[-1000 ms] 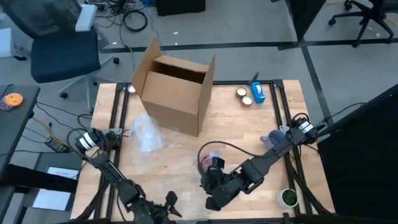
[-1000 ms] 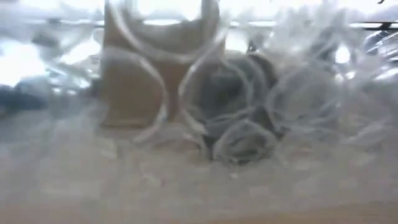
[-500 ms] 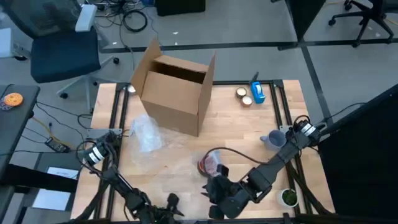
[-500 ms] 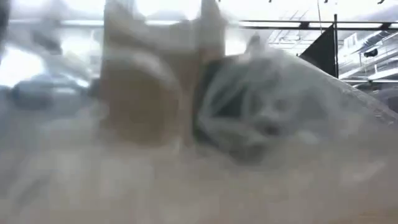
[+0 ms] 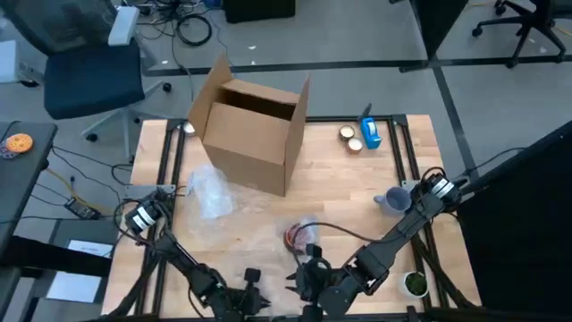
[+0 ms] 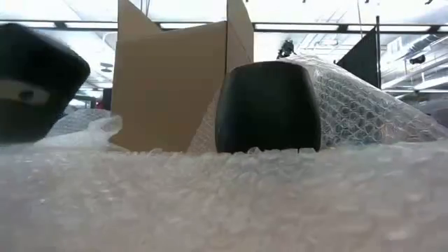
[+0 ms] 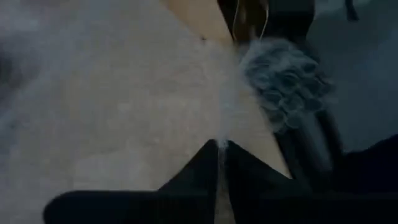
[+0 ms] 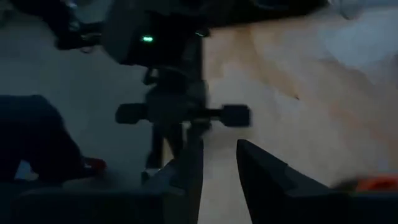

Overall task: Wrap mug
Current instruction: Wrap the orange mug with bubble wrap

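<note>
— Wooden table fills the middle of the overhead view, with grey floor around it and an office chair at the upper left. What do you have on it?

— You have an open cardboard box in the upper middle. To its right are a blue tape dispenser and two tape rolls, and a grey cup stands near the right edge.

— And the mug?

— Your mug stands upright in the lower middle of the overhead view, on clear bubble wrap that spreads from beside the box down towards the lower edge. In the level view it sits centre frame in front of the box. Wrap rises behind it on the right, and a band of wrap lies across the whole foreground.

— Where are your grippers?

— Both are at the bottom of the overhead view. Your left gripper is to the lower left of the mug, and its wrist view shows the fingers pressed together on a thin edge of the wrap. Your right gripper is just below the mug, fingers parted with nothing between them. Beyond them you see your left arm with a green light.

— The dark block at the left of the level view?

— Part of a gripper, but you cannot tell which arm.
</note>
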Available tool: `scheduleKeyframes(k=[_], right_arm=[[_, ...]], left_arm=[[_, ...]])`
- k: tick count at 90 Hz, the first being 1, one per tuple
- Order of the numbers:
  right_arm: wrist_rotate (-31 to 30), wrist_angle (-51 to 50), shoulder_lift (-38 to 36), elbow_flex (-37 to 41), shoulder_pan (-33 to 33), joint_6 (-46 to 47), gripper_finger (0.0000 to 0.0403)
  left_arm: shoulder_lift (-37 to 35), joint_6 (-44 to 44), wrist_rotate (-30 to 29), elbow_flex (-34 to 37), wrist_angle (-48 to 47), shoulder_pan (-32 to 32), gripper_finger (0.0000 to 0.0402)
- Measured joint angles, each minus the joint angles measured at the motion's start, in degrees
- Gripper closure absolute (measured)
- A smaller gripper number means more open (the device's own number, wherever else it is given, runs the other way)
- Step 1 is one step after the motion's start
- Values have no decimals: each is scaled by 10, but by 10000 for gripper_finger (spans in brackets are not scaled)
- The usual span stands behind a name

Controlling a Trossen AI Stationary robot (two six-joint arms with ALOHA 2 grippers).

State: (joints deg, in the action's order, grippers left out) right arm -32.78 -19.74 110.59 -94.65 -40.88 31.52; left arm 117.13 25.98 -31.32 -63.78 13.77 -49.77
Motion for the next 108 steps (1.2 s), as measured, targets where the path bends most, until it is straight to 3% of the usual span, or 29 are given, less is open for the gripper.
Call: scheduleKeyframes(k=[20, 39, 63, 83, 94, 108], right_arm=[[0, 95, -1, 53, -8, -20, 316], [-4, 162, -1, 98, -14, -17, 279], [-14, 165, -7, 71, -15, -90, 232], [-20, 103, -7, 68, -15, -102, 217], [-68, 41, -14, 68, -17, -91, 217], [-88, -11, -38, 68, -25, -83, 225]], left_arm=[[-84, -15, 0, -9, 3, 19, 400], [-159, -31, -2, -9, -19, 44, 401], [-194, -35, 5, -9, -101, 85, 402], [-194, -49, 73, -9, -136, 142, 402], [-194, -56, 110, -9, -151, 163, 402], [-196, -63, 117, -9, -164, 178, 402]])
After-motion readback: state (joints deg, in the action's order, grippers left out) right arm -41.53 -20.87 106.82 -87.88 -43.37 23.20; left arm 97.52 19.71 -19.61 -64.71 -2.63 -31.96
